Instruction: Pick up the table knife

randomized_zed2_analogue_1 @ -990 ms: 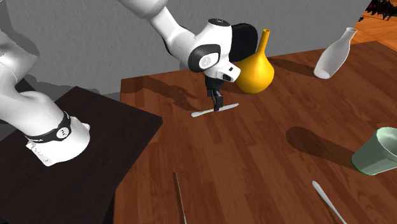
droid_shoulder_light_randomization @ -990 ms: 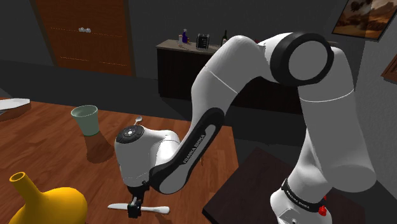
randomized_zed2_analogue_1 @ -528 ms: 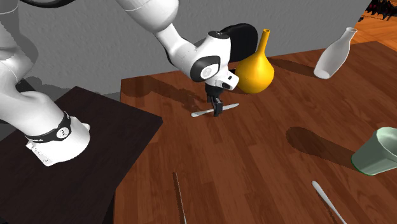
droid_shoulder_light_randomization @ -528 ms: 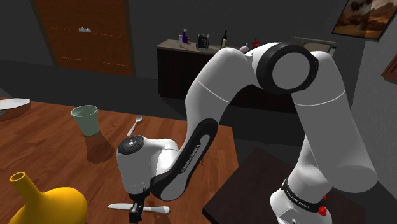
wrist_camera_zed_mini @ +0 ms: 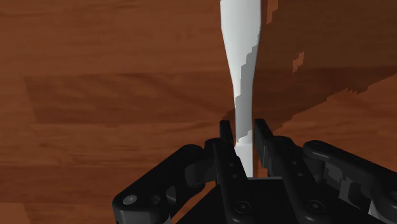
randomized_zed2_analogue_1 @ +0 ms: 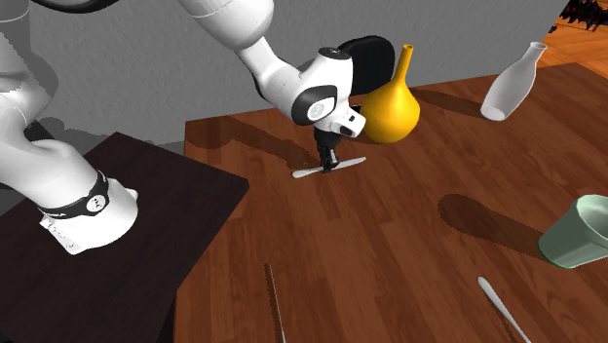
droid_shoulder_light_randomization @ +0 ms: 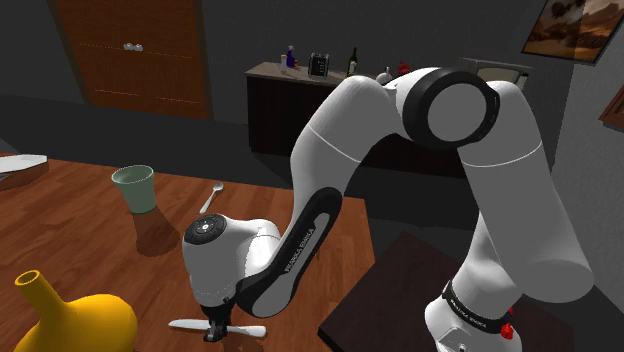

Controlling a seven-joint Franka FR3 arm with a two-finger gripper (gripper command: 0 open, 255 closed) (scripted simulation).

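on the reddish-brown wooden table (randomized_zed2_analogue_1: pixel 390 253), the black claw (wrist_camera_zed_mini: pixel 243 127) stands open around the flat white table knife (wrist_camera_zed_mini: pixel 242 38) at its narrow middle; lifted, it may twist free.

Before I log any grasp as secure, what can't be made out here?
- Shoulder view: the hand covers the table knife's middle.
- Wrist view: the knife's far end is cut off by the frame edge.
- Second exterior view: the green cup is cut by the right edge; a pale utensil runs off the bottom, type unclear.
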